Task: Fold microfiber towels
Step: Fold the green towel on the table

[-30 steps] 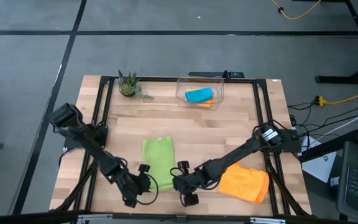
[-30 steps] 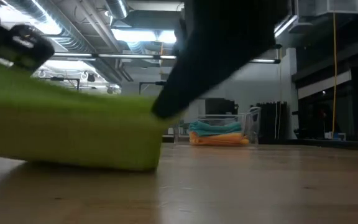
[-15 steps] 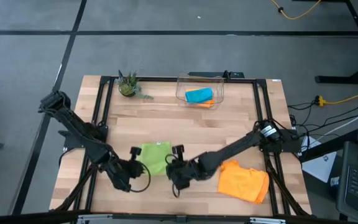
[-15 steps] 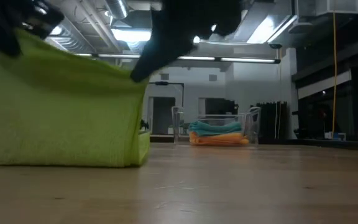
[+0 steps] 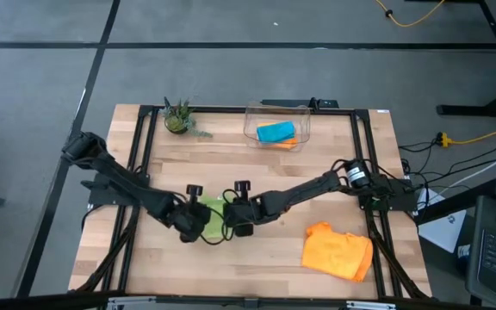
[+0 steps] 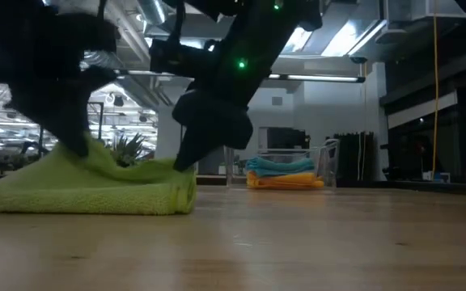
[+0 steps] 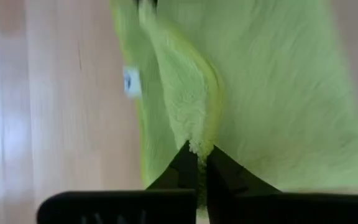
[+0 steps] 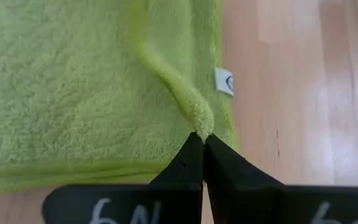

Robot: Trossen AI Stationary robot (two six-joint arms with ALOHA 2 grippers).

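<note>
The left gripper point(image 5: 198, 217) is pinched tight on an edge of the green towel point(image 5: 213, 217); its wrist view shows the dark fingertips point(image 7: 188, 163) meeting on a raised ridge of lime pile. The right gripper point(image 5: 233, 215) is clamped on the other end of the same edge, its fingertips point(image 8: 199, 155) closed on a small pulled-up tuft beside a white tag point(image 8: 224, 81). The two grippers sit near each other at the middle of the bench point(image 5: 257, 172), with the towel between them. In the low view the green towel point(image 6: 95, 190) lies folded in layers on the wood, its top bunched where both grippers hold it.

An orange towel point(image 5: 337, 251) lies crumpled near the bench's right front. At the far edge a clear bin point(image 5: 277, 121) holds a blue towel point(image 5: 275, 131) on another orange one point(image 5: 286, 143). A small plant point(image 5: 177, 117) stands at the far left.
</note>
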